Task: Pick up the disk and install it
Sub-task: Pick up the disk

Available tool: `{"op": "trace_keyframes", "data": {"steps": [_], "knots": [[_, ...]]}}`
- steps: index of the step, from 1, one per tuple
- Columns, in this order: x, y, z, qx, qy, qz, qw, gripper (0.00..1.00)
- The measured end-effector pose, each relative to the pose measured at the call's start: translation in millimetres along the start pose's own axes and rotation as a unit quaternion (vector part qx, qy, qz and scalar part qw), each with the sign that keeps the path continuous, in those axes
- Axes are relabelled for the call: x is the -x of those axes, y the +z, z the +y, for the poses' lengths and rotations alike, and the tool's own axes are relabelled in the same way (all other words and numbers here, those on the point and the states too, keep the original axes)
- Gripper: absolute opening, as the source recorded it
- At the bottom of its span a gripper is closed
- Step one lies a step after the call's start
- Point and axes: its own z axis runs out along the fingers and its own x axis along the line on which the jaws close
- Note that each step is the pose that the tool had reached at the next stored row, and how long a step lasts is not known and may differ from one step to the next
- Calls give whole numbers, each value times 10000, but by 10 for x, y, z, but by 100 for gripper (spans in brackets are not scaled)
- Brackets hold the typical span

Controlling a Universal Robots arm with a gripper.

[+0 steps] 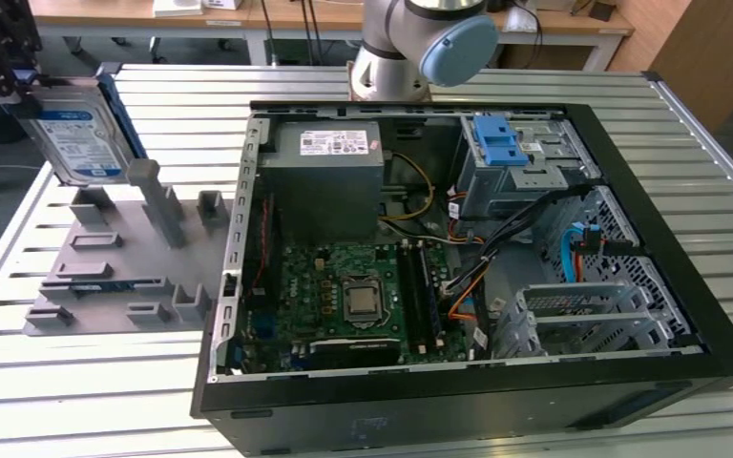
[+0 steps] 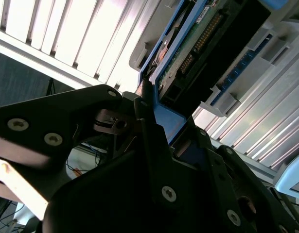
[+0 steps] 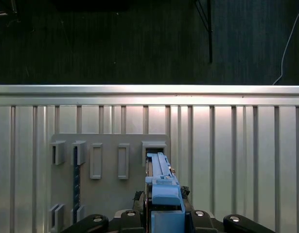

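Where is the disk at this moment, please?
In the exterior view the disk stands upright at the far left, gripped by the gripper over the grey holder plate, to the left of the open computer case.

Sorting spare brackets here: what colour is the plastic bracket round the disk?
The bracket round the disk is blue, clearest in the first wrist view.

Silver-grey arm [image 1: 386, 67] with pale blue joint cap [image 1: 458, 48]; black pincer [image 2: 159, 121] with silver screws [image 2: 168, 193]
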Motion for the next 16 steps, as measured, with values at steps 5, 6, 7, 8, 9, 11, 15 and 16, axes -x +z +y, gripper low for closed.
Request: {"op": "trace_keyframes", "data": {"steps": [5,6,7,8,9,11,15,16], "knots": [[0,-17,0,0,0,0,10000,36],[0,-21,0,0,0,0,10000,36],[0,-25,0,0,0,0,10000,36],[1,-30,0,0,0,0,10000,36],[1,-34,0,0,0,0,10000,36],[1,-45,0,0,0,0,10000,36],[1,-62,0,0,0,0,10000,36],[1,-66,0,0,0,0,10000,36]]}}
